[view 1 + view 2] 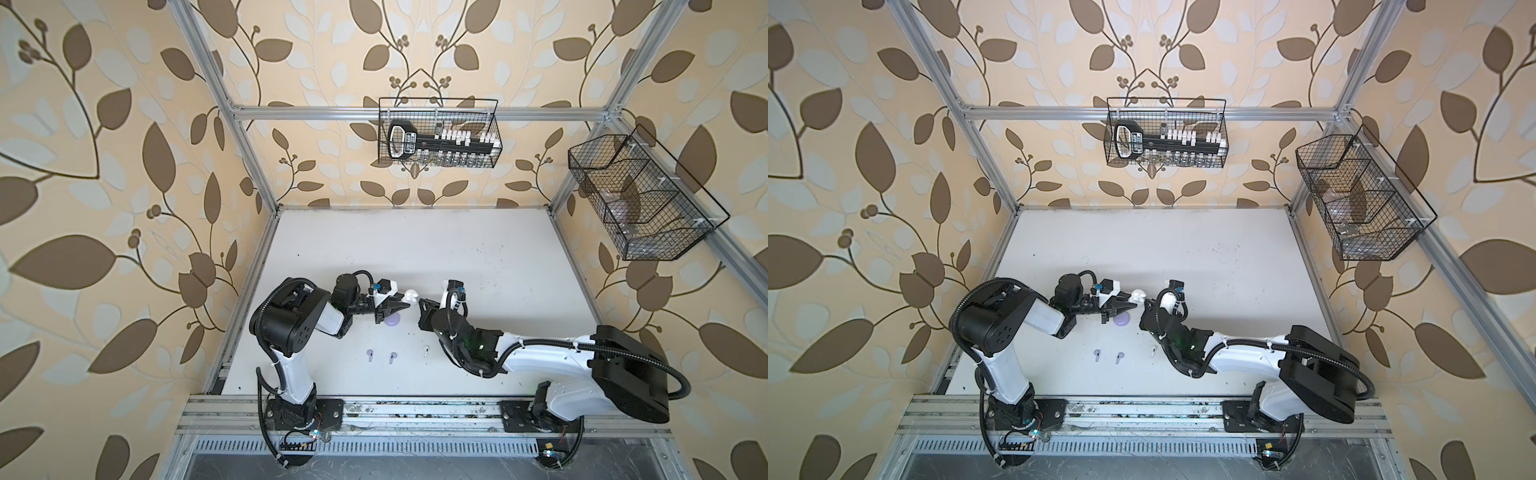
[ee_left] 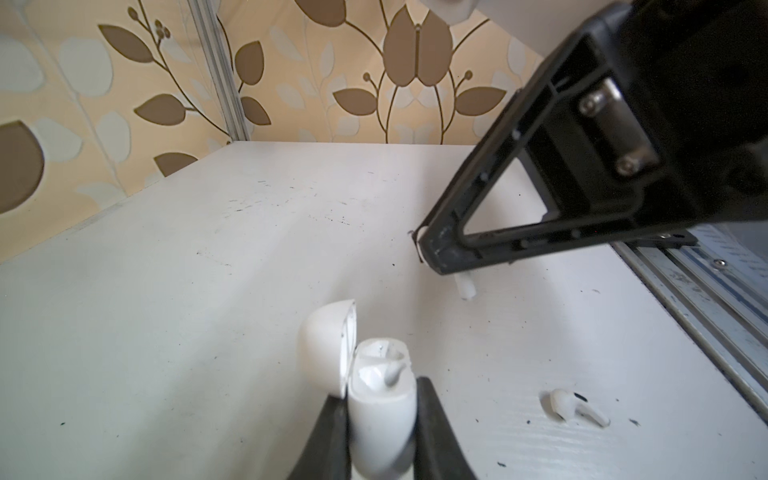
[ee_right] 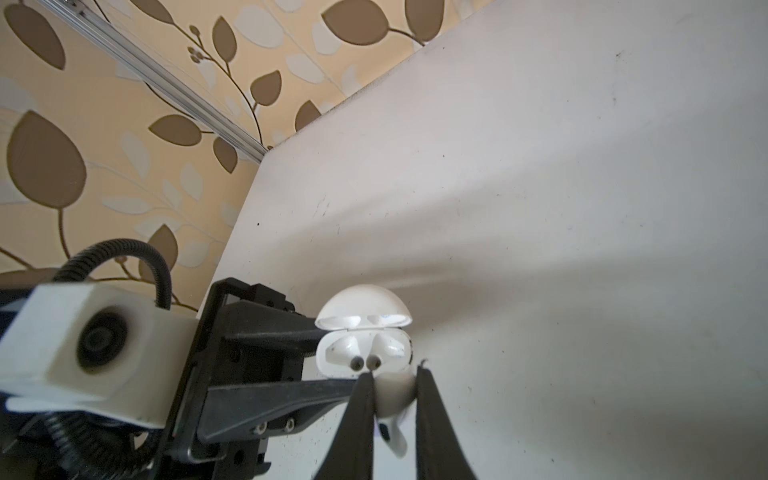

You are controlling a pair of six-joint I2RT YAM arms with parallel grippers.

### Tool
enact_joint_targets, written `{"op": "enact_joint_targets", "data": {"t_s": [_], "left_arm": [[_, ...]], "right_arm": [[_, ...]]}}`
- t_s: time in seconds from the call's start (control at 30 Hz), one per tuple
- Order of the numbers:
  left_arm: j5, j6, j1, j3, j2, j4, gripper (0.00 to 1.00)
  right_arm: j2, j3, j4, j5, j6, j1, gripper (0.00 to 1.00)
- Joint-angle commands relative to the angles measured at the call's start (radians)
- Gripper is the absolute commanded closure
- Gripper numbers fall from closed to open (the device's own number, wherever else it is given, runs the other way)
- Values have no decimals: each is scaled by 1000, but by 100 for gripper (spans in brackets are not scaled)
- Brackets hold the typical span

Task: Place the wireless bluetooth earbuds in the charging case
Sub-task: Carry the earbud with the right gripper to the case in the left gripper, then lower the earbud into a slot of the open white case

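- I am watching the white case sitting mid-frame in both top views, its lid hinged back and its open mouth facing the right claw.
- The left claw is clamping the case body, one finger on each side.
- The right claw is pinching a white earbud by its head, jaws nearly together. The stem is hanging down toward the table, just short of the case's mouth.
- Below centre in a top view, a lavender earbud, a second lavender earbud and a second white earbud are lying loose, stems pointing roughly toward the lower edge.
- A lavender case is resting just under the left claw.
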Motion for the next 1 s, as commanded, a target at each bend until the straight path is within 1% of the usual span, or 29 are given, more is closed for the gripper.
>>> {"op": "enact_joint_targets", "data": {"t_s": [0.0,0.3,0.6,0.97], "left_arm": [[1,-33,2,-9,3,94,100],[-7,-47,5,-12,9,117,100],[-31,-72,5,-12,17,143,100],[-65,-112,8,-17,31,195,100]], "right_arm": [[32,-10,127,21,-38,-3,85],[103,-10,238,15,-46,-27,85],[160,-28,372,40,-53,-25,85],[213,-28,445,28,-49,-50,85]]}}
